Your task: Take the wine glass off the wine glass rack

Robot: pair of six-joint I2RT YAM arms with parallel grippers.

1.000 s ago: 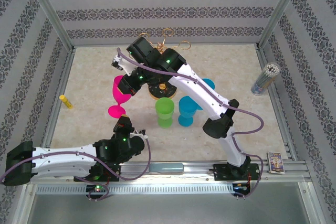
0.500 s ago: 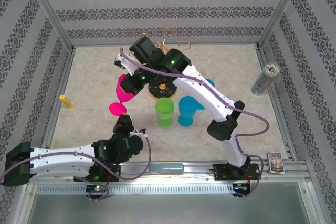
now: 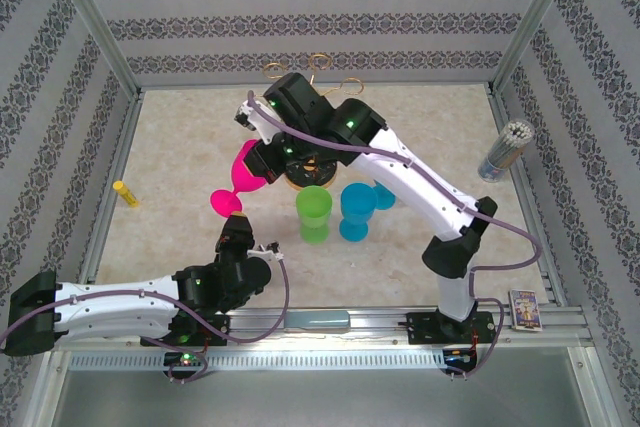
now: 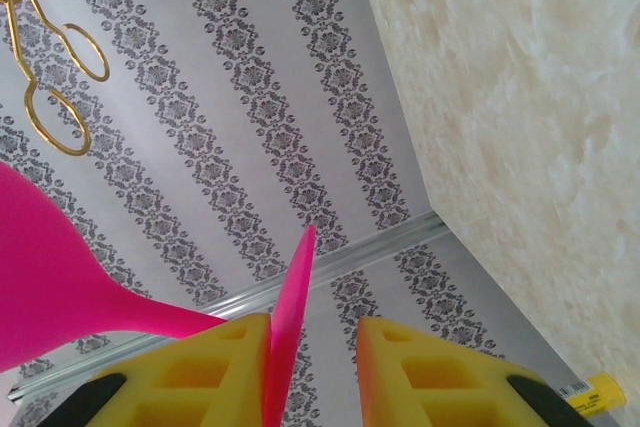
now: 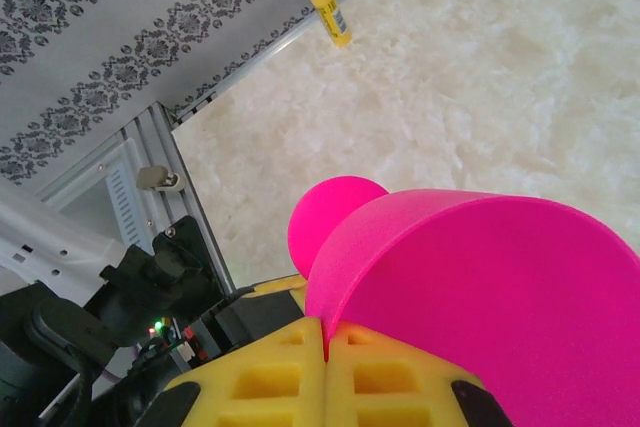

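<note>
Wine glass (image 3: 248, 167) in hot pink, off the gold wine glass rack (image 3: 300, 181) by the looks of it, tipped over at an angle just beside the rack's base. The foot hangs well clear of the tabletop (image 3: 170, 147). Pinched at the bowl rim by the right hand (image 5: 325, 332), yellow foam pads clamped tight on the thin wall. Probably grabbed there as the easiest edge to reach on a hanging glass. Left hand (image 4: 313, 332) down at the foot, pads only narrowly parted, with the foot's edge leaning on one pad and clear of the other. Reads like a hand letting go, loose rather than gripping. Green cup (image 3: 313, 212) and blue cup (image 3: 355, 212) close by, so worth minding any swing.
</note>
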